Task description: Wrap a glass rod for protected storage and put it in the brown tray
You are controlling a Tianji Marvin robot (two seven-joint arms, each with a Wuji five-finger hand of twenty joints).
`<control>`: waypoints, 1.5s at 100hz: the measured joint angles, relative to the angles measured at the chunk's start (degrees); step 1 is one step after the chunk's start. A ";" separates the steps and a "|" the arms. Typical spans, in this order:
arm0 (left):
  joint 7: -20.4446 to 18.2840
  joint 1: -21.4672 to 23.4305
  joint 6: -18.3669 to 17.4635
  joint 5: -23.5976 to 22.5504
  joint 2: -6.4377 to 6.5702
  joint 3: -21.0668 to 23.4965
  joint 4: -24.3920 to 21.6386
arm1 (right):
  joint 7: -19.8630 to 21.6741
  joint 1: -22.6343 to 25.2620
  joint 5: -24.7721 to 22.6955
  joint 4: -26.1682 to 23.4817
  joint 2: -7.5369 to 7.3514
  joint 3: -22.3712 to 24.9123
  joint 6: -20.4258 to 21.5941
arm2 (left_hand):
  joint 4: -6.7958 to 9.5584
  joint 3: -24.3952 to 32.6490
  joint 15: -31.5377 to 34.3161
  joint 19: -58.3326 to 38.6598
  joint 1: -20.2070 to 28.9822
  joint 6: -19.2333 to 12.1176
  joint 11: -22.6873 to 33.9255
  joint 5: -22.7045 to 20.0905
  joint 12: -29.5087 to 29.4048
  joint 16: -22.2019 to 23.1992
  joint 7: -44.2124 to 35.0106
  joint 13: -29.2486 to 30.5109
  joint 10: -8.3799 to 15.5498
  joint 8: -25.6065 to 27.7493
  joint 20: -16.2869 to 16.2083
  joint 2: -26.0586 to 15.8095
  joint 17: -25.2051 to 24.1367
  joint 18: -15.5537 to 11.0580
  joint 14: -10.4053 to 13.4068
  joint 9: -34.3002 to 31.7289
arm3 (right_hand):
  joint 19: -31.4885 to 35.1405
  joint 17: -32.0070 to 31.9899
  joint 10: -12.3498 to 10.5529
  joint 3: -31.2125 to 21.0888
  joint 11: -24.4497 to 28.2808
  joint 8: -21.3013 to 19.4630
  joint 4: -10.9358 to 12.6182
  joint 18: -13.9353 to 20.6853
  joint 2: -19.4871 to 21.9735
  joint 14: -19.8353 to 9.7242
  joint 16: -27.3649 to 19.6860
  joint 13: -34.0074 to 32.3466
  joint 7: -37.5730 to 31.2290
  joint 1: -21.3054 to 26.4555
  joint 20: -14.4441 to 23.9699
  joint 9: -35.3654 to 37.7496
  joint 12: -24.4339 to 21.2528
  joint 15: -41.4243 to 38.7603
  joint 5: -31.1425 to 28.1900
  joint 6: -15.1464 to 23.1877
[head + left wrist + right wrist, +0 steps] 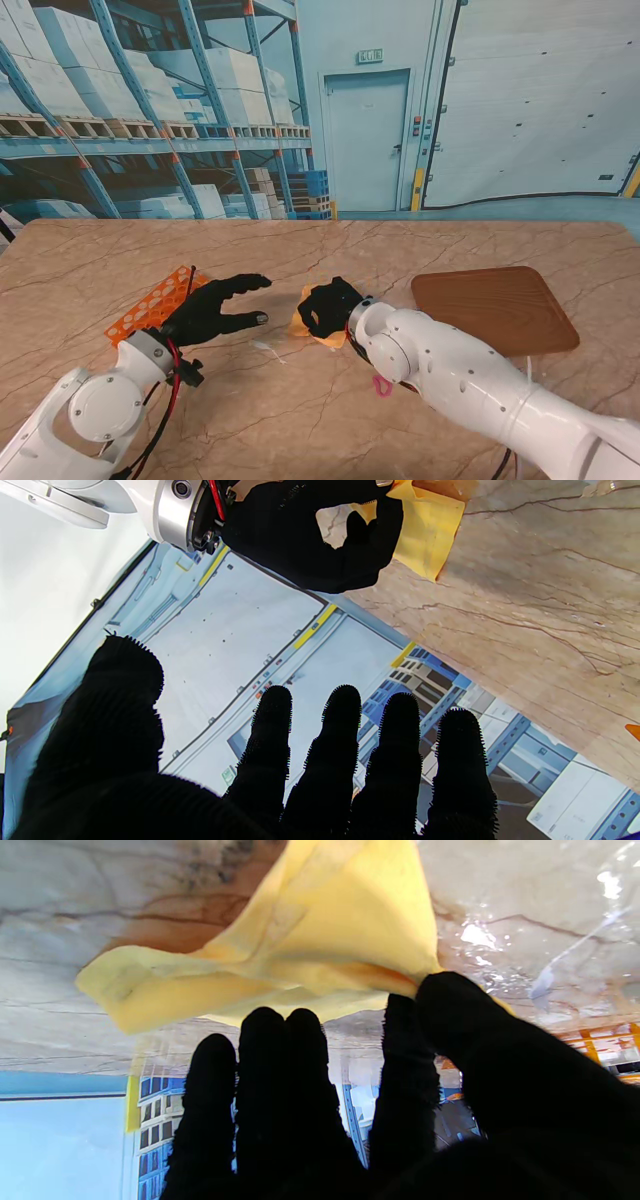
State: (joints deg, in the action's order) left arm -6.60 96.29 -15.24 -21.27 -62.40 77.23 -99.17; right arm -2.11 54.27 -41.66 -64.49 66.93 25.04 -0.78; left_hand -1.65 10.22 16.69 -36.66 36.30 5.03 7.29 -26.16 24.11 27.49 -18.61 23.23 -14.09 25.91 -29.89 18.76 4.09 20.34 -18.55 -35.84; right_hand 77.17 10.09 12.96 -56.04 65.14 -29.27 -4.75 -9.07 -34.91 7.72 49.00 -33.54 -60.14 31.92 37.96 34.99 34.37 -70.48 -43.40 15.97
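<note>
1. right robot hand (328, 305) sat mid surface (300, 420), thumb and forefinger pinched on a corner of the yellow cloth (320, 940); other fingers (280, 1065) loosely curled, not touching it.
2. left robot hand (215, 308) was spread open, holding nothing, well above the surface just left of the cloth, fingers aimed right toward it.
3. glass rod (265, 346): only a faint clear streak on the surface near me, between the two hands. right wrist view showed glossy transparent glints beside the cloth, too vague to confirm as the rod. not wrapped yet by the look of it.
4. brown tray (495, 308) lay right of the cloth, well apart from the rod streak, nothing seen in it.
5. orange rack (152, 305) with a grid of holes lay far left, partly behind the left hand.
6. step judged: laying out or folding the cloth over the rod. to do it well: keep the pinch at the corner, pull the cloth flat with no bunching, left hand should pin the rod so it doesn't roll, then fold over.
7. materials: cloth soft, thin, creased, floppy; rod smooth, clear, likely slippery and brittle; tray flat wood grain with rounded corners; surface polished marble pattern, hard; gloves black, knit, fuzzy.
</note>
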 measured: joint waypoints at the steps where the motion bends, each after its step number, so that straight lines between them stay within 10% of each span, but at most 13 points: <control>1: 0.02 0.01 0.00 -0.02 0.00 0.01 0.00 | 0.04 0.02 -0.01 -0.07 0.00 0.02 0.00 | 0.00 0.00 0.00 0.00 0.00 0.00 0.00 0.00 0.00 0.00 0.00 0.00 0.00 0.00 0.00 0.00 0.00 0.01 0.00 0.00 | -0.05 -0.11 0.00 0.00 0.00 0.00 0.00 0.00 0.00 0.00 0.00 -0.10 0.00 0.00 0.00 -0.06 0.00 0.01 0.00 0.00; 150: -0.06 0.14 0.02 -0.05 0.01 0.17 -0.12 | 19.42 -1.29 10.22 -7.95 -3.79 0.03 8.56 | 0.00 -0.02 0.01 -0.01 0.00 0.00 0.00 -0.64 0.00 0.01 -0.01 0.01 0.00 0.01 0.00 0.00 0.00 0.07 -0.39 0.00 | -12.55 -3.42 -0.29 1.15 -9.51 -1.48 -1.97 -0.04 -0.06 -0.52 -2.85 4.33 3.31 1.77 0.10 -2.33 0.03 7.22 -0.64 0.00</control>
State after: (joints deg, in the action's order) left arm -6.66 96.43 -15.22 -21.33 -62.40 77.40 -99.30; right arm 17.31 52.98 -31.44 -72.44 63.14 25.07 7.78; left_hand -1.65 10.20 16.70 -36.67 36.30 5.03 7.29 -26.80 24.11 27.50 -18.62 23.24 -14.09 25.92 -29.89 18.76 4.09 20.41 -18.94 -35.84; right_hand 64.62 6.67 12.68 -54.89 55.63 -30.75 -6.73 -9.11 -34.97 7.20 46.14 -29.20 -56.83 33.69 38.05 32.66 34.40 -63.26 -44.04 15.97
